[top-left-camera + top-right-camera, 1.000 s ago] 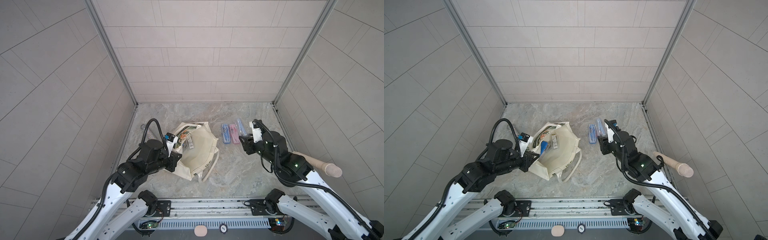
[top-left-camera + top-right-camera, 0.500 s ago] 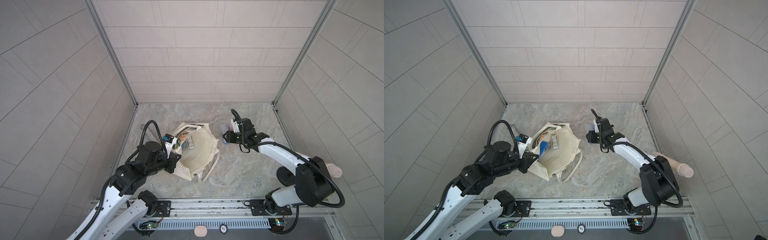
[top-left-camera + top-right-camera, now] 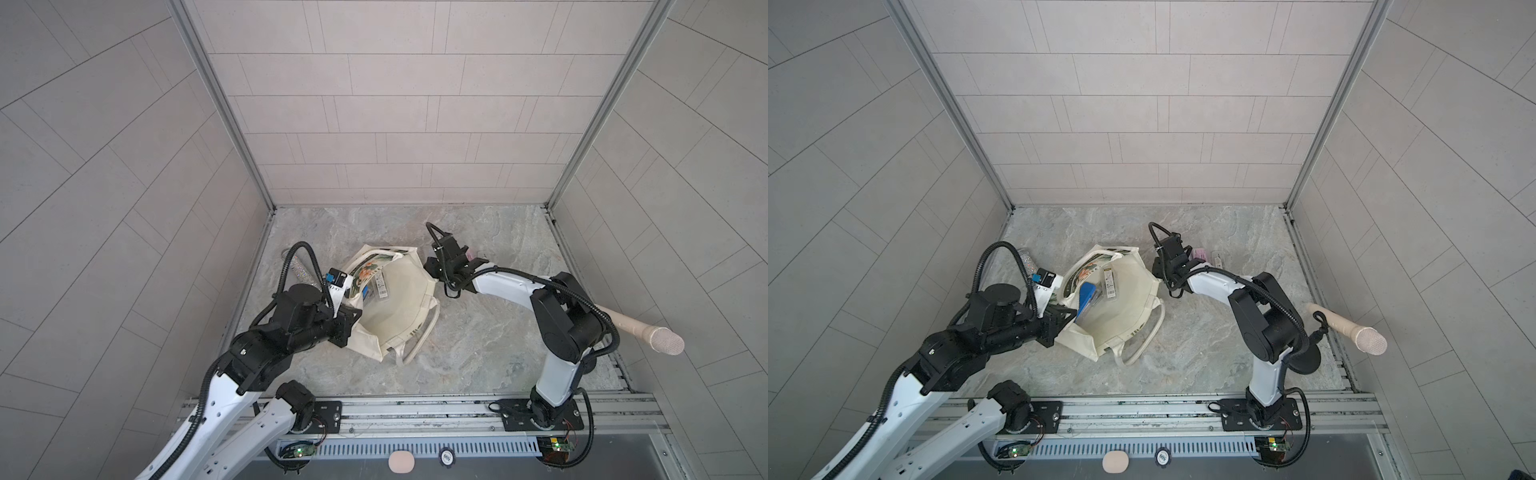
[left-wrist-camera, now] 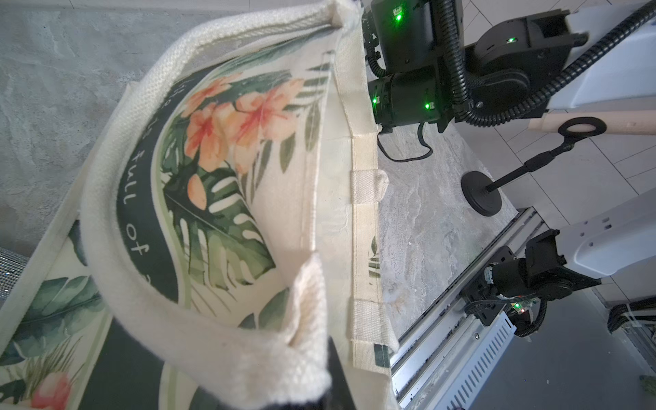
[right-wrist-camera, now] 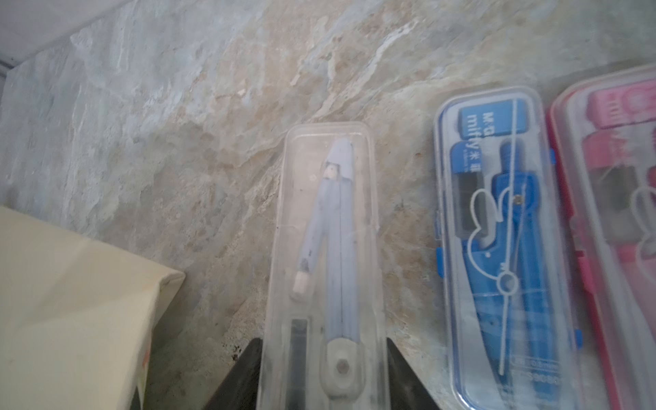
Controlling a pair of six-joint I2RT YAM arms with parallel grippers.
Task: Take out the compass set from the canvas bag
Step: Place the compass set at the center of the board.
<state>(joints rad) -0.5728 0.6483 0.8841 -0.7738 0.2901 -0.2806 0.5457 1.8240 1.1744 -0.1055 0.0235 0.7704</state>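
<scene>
Right wrist — claw [image 5: 323, 376] around compass set [image 5: 328, 248]

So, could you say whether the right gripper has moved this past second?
Yes. In a top view the right gripper has swung toward the canvas bag: earlier it was beyond the pink case, now it sits between the two.

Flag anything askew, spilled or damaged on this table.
Nothing looks spilled or broken. The cream canvas bag stands upright with its mouth open, rim pinched by the shut left gripper, one loop handle trailing on the marble table.
</scene>
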